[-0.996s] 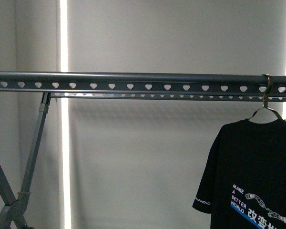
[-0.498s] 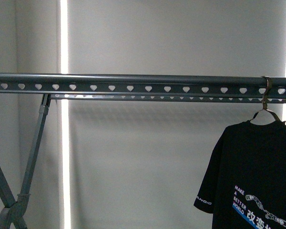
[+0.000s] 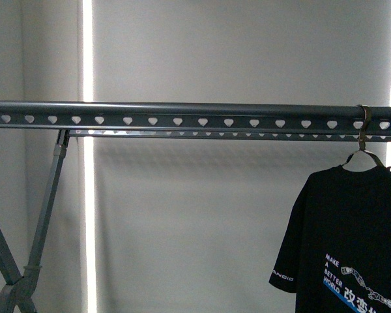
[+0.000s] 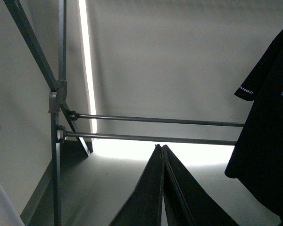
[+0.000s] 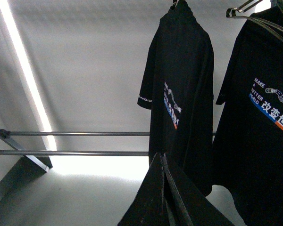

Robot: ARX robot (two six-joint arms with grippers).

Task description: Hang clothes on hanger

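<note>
A black T-shirt [image 3: 352, 228] with white "MAKE A BETTER WORLD" print hangs on a wire clothes hanger [image 3: 363, 147] hooked over the dark grey rack rail [image 3: 182, 116] at the far right. The rail has a row of heart-shaped holes. The shirt also shows in the left wrist view [image 4: 269, 127]. The right wrist view shows two such shirts, one nearer [image 5: 264, 117] and one farther [image 5: 181, 89]. My left gripper [image 4: 161, 147] is shut and empty, low and left of the shirt. My right gripper [image 5: 160, 154] is shut and empty, in front of the farther shirt's lower part.
The rack's crossed grey legs [image 3: 42, 215] stand at the left, also in the left wrist view [image 4: 54, 94]. Two thin lower bars [image 4: 155, 129] run across behind the grippers, also in the right wrist view [image 5: 75, 142]. A pale curtain with a bright slit [image 3: 86, 195] is behind.
The view has risen slightly: the rail and the hanging shirt sit a little lower in the front view. The shirt stays hung on the rail.
</note>
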